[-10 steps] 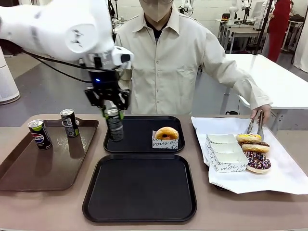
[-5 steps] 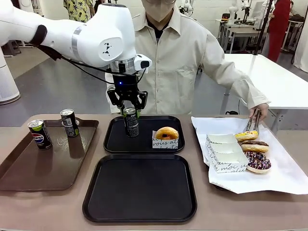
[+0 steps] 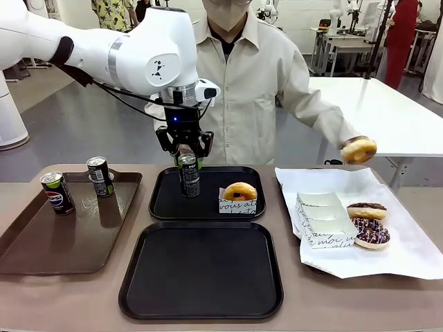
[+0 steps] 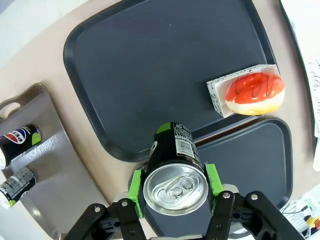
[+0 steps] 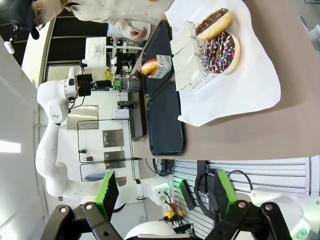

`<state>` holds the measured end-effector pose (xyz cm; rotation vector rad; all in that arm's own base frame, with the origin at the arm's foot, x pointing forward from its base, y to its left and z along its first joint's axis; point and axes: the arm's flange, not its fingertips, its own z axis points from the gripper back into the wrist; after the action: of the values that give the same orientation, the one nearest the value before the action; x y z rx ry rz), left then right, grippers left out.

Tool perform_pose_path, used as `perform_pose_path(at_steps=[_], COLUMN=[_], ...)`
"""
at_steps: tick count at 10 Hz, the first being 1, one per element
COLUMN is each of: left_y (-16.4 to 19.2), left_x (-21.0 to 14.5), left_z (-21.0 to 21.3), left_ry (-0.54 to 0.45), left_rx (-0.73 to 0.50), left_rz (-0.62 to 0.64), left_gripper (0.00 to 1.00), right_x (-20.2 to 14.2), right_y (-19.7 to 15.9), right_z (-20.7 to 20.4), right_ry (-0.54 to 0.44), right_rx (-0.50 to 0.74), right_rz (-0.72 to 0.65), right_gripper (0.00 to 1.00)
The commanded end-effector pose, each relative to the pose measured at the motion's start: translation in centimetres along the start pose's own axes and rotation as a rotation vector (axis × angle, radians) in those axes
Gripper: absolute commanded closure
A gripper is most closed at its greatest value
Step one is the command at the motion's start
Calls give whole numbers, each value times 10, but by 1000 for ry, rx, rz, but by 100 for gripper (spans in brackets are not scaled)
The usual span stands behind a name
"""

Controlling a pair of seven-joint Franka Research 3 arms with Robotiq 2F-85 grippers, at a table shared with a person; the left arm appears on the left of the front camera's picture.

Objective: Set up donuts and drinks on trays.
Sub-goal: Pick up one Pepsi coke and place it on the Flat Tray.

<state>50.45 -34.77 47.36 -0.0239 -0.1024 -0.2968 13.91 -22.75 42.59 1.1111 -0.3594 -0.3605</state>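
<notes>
Three soda cans [image 3: 188, 176] [image 3: 57, 193] [image 3: 100, 176] at a shared table, with two black trays [image 3: 201, 304] [image 3: 166, 204] and one longer brown tray [image 3: 41, 256]. Four donuts [image 3: 239, 191] [image 3: 366, 210] [image 3: 372, 232] [image 3: 359, 149] — one in a paper sleeve, one chocolate-iced, one with sprinkles, one lifted in the air. One sheet of white paper [image 3: 415, 256], one stack of empty sleeves [image 3: 322, 218] — and one person [image 3: 242, 90] at the far side.

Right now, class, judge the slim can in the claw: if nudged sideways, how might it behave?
The can is tall and narrow, so a nudge would probably tip it; being round, it may then roll. Its smooth metal wall looks stiff, perhaps slippery in the left claw.
</notes>
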Motion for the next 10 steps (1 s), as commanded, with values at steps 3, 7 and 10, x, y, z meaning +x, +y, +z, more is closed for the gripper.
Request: perform_pose_path(at_steps=[3,7,10], left_y=[4,45,68], left_x=[36,-119,-139], left_z=[-11,108,109], left_ry=[-5,108,82], left_rx=[-38,-122,-123], left_rz=[-63,-347,-262], left_gripper=[42,42,42], right_x=[0,0,0], right_y=[-1,-1,-1], right_z=[0,0,0], right_ry=[-7,-7,-7], right_rx=[29,29,29], right_rz=[17,17,17], right_gripper=[0,0,0])
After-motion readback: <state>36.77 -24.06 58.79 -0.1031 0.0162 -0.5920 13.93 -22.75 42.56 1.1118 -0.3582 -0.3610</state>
